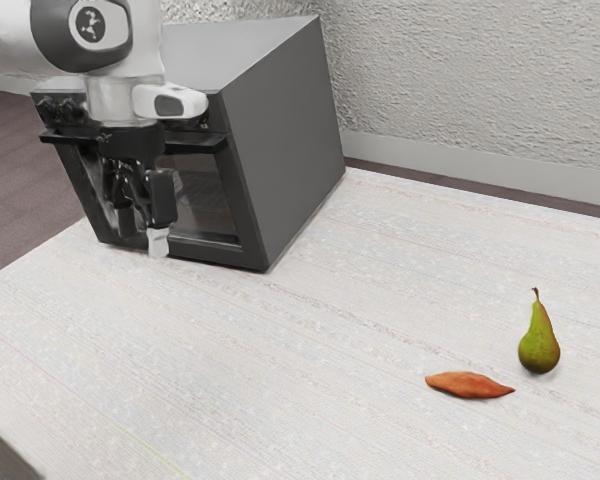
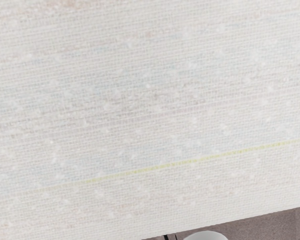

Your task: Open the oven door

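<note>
The dark grey oven (image 1: 285, 150) stands at the exterior view's upper left. Its door (image 1: 205, 245) is upright against the oven's front, with a dark window and a black bar handle (image 1: 195, 146) along the top. My gripper (image 1: 143, 232) points down in front of the door, its fingers apart and nothing visible between them. The hand covers the middle of the handle, and the fingertips hang below the bar's level, low over the table. Whether any part of the hand touches the door or handle, I cannot tell.
On the pale table (image 1: 280, 350), a green pear (image 1: 539, 345) and an orange-red sweet potato (image 1: 469, 385) lie toward the exterior view's lower right. A textured wall (image 1: 480, 90) rises behind. The wrist view includes tabletop (image 2: 150, 100), its edge and brownish floor (image 2: 265, 227).
</note>
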Robot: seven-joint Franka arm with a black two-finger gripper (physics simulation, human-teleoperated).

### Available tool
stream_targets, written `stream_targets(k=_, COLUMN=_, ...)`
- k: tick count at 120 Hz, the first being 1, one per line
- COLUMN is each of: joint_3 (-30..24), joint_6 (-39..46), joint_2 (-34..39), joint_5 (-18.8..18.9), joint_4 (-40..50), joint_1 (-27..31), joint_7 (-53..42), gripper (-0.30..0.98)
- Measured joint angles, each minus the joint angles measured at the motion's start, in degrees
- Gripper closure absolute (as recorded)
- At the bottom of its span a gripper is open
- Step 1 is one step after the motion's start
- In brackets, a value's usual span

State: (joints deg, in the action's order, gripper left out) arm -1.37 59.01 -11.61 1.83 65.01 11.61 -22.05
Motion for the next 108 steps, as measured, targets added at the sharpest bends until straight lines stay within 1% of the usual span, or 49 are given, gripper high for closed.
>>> stream_targets(k=11, joint_3=-0.1, joint_6=6.4, joint_2=0.0, joint_5=-0.9, joint_4=0.3, joint_1=1.3, joint_7=-4.8, gripper=0.00)
stream_targets(k=24, joint_3=-0.1, joint_6=11.0, joint_2=0.0, joint_5=-1.7, joint_4=0.3, joint_1=1.8, joint_7=-9.7, gripper=0.00)
stream_targets(k=58, joint_3=-0.1, joint_6=16.0, joint_2=0.0, joint_5=-2.2, joint_4=0.3, joint_1=1.8, joint_7=-18.9, gripper=0.00)
stream_targets(k=62, joint_3=-0.2, joint_6=16.2, joint_2=1.4, joint_5=-2.2, joint_4=0.0, joint_1=1.8, joint_7=-19.8, gripper=0.00)
stream_targets(k=68, joint_3=-0.1, joint_6=16.6, joint_2=6.8, joint_5=-2.0, joint_4=-1.6, joint_1=1.6, joint_7=-21.9, gripper=0.00)
stream_targets(k=73, joint_3=0.9, joint_6=16.8, joint_2=10.7, joint_5=-2.9, joint_4=-2.5, joint_1=1.1, joint_7=-23.8, gripper=0.00)
stream_targets(k=79, joint_3=2.7, joint_6=16.8, joint_2=12.8, joint_5=-2.7, joint_4=-2.9, joint_1=-0.2, joint_7=-26.1, gripper=0.00)
stream_targets(k=87, joint_3=3.8, joint_6=16.4, joint_2=13.7, joint_5=0.8, joint_4=-3.5, joint_1=-0.5, joint_7=-29.9, gripper=0.00)
stream_targets(k=98, joint_3=4.0, joint_6=17.3, joint_2=13.8, joint_5=7.2, joint_4=-4.8, joint_1=2.1, joint_7=-37.1, gripper=0.00)
stream_targets(k=108, joint_3=3.9, joint_6=18.1, joint_2=13.1, joint_5=17.4, joint_4=-5.0, joint_1=4.5, joint_7=-43.3, gripper=0.00)
